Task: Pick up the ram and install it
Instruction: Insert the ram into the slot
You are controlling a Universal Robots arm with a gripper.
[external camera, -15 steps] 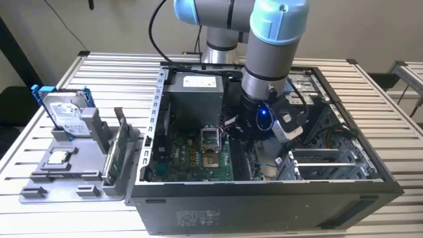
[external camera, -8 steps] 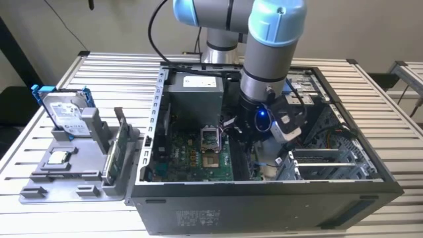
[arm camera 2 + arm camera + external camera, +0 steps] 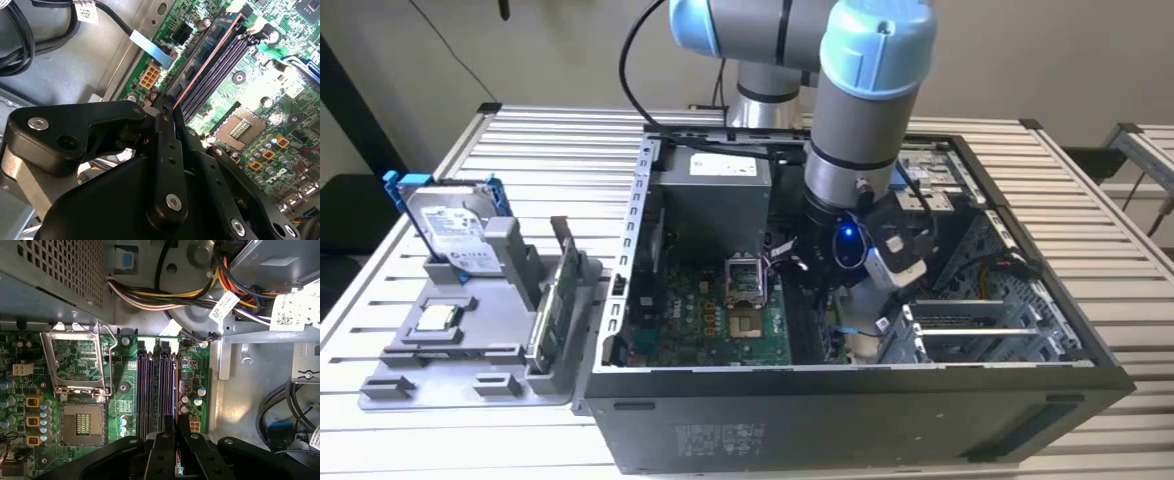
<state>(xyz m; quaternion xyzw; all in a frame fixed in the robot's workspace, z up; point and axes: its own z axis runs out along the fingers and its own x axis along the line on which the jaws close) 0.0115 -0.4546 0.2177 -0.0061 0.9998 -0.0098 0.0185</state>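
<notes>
Gripper (image 3: 170, 116) down inside the open computer case (image 3: 854, 400), low over the motherboard (image 3: 707, 320) — we see its black fingers (image 3: 165, 450) drawn together and clamped on the ram (image 3: 205, 65), which stands on edge between them. In the second wrist view the stick runs away from the fingertips as a thin dark blade with a reddish edge, lined up along the outermost of the memory slots (image 3: 150, 385), on the side nearest the case wall; we cannot tell whether it is seated or just resting on the slot. In the first wrist view the open CPU socket (image 3: 82, 422) sits beside those slots, its metal retention frame (image 3: 75, 360) tipped up, and a bundle of coloured power cables (image 3: 175, 290) crosses above the board.

Exterior view: the arm (image 3: 867, 130) reaches straight down into the case. To the exterior view's left, a grey parts tray (image 3: 440, 350) on the slatted table (image 3: 547, 150) — it holds a hard drive (image 3: 454, 235) in a blue frame, standing upright.
</notes>
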